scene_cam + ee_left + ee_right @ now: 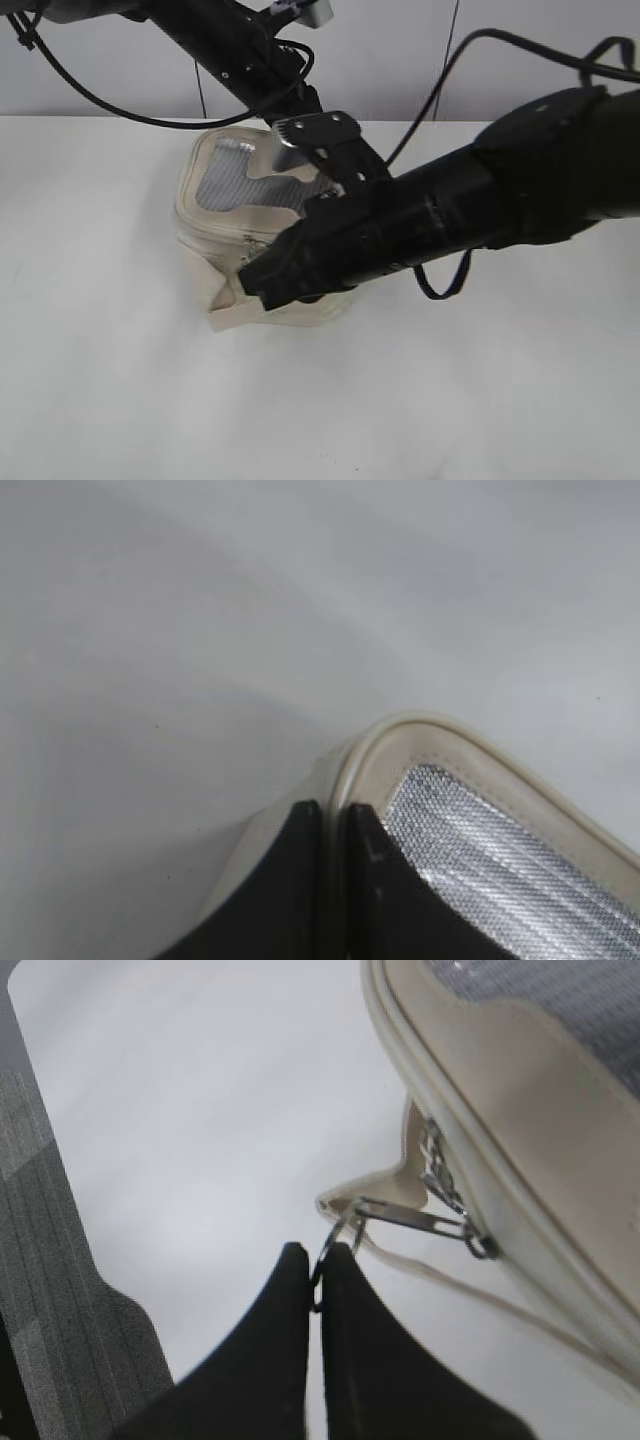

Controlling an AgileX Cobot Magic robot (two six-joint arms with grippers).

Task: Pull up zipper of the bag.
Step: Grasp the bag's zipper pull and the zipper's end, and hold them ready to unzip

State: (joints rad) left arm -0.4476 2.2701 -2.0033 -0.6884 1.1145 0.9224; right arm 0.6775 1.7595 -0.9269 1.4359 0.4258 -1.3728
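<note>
The cream bag (215,225) stands on the white table, its lid with grey mesh (235,185) facing up. My left gripper (333,810) is shut on the lid's cream rim (400,730) at a far corner of the bag (460,780). My right gripper (320,1255) is shut on the round metal ring pull (340,1228) of a silver slider (415,1220) on the zipper (440,1175) at the side of the bag (520,1150). In the exterior view the right arm (400,230) covers the bag's front right, and the pull is hidden there.
A cream strap end (235,315) lies on the white table (120,380) at the bag's front. A dark ribbed surface (60,1290) shows at the left of the right wrist view. Black cables (90,90) hang behind the bag.
</note>
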